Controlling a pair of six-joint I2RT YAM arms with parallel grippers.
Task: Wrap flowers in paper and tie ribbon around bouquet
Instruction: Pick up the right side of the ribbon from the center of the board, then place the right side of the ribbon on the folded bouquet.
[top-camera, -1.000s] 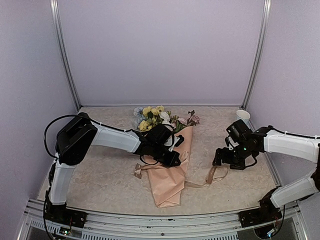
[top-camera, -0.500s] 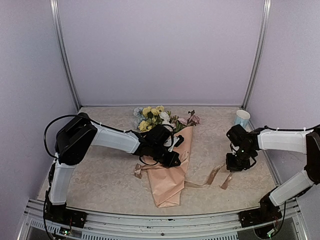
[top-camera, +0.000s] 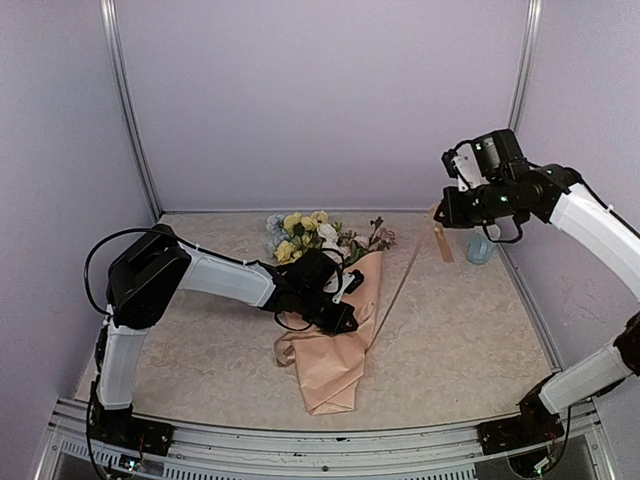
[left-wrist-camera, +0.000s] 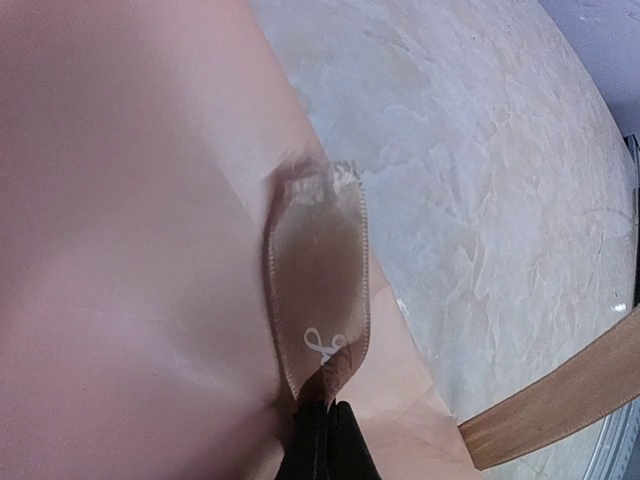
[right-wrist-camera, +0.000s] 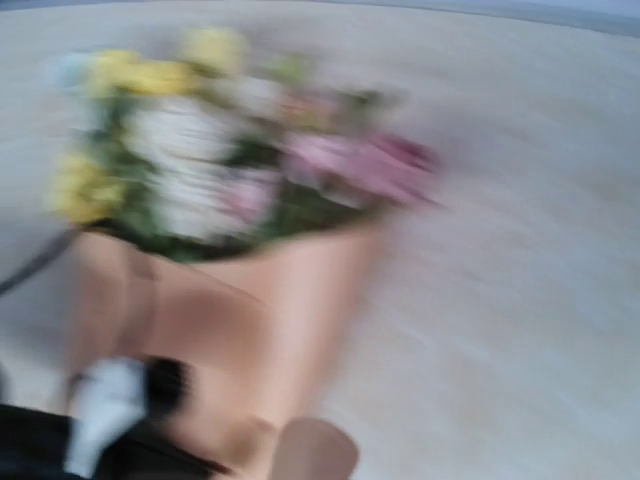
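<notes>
Bouquet (top-camera: 335, 350): lies near the middle of the bench (top-camera: 200, 340). Its long axis runs from the near edge away toward the back wall.
Flowers (top-camera: 305, 235): at the far end, fanned out of the cone's mouth.
Paper (top-camera: 330, 385): rolled around the stems, with its narrow foot pointing at the arm bases.
Left end effector (top-camera: 340, 318): down at the bouquet's waist with its jaws closed. Its wrist view shows them pinching a short loop of the ribbon (left-wrist-camera: 322, 290) against the paper.
Right end effector (top-camera: 443, 212): raised high at the far right, well apart from the bouquet, above a pale blue cup (top-camera: 481, 248). Its jaws are closed on the ribbon, and a short tail hangs just below them. Its own wrist view is blurred but still shows the flowers and the paper.
Ribbon's line: a thin straight strand climbs from the waist up and to the right, crossing the bouquet's long axis at a slant.
Key relation: the waist lies down and to the left of the right end effector, with the left end effector already on it. The left arm is much the nearer one.
Step in hand: as I read it, the ribbon is being pulled snug around the waist while the left arm anchors it.
Next move: probably bringing the raised end back down and across the waist.
Risk: a hard pull could drag the cone sideways or slip the pinched loop.
</notes>
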